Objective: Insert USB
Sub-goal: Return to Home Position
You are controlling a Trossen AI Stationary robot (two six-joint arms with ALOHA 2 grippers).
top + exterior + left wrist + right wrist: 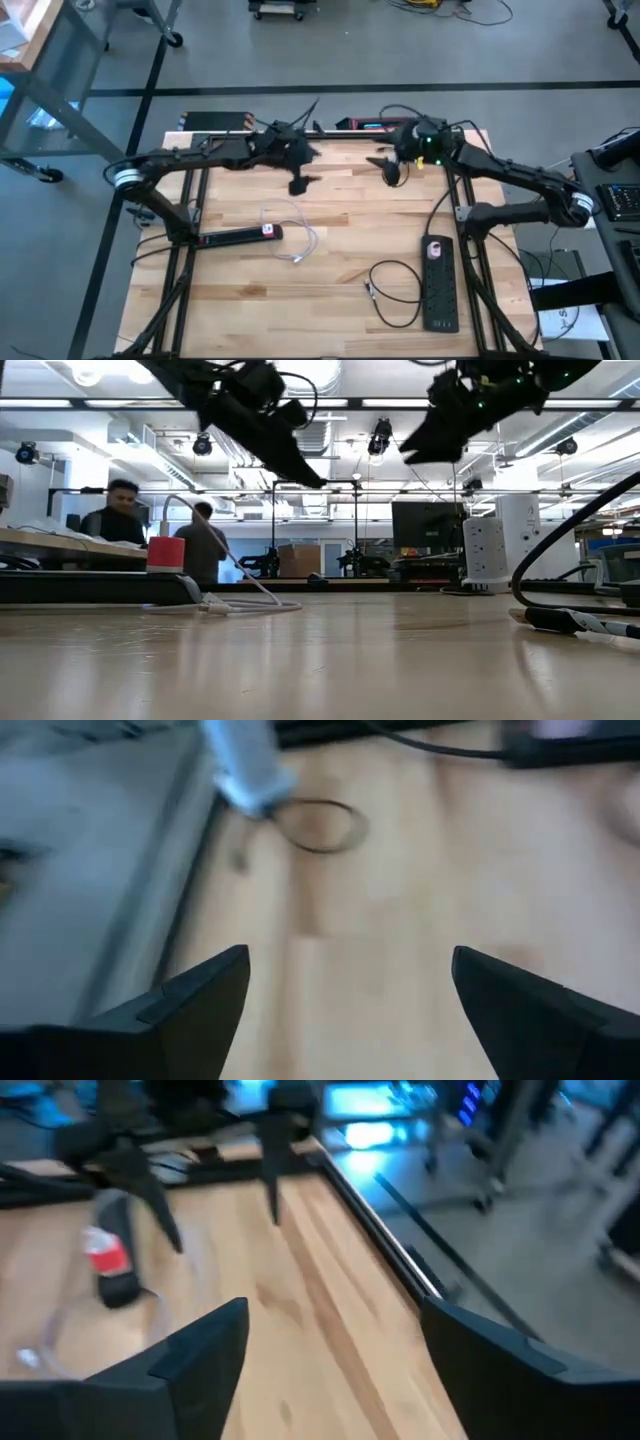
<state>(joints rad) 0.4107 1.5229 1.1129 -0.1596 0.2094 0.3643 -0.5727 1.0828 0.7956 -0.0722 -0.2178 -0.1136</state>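
Two outlet strips [232, 238], one red adapter [268, 231]

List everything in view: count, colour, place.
Table: one, light wood.
Left strip: one, black, table's left side, lying crosswise.
Adapter: one, red, on the left strip's right end.
White cable: one, looped beside the adapter.
Right strip: one, dark, table's right side, lying lengthwise.
Black cable: one, looped left of the right strip.
People: two, in the room behind.
Left gripper: open, raised over the far centre.
Right gripper: open, raised beside it.
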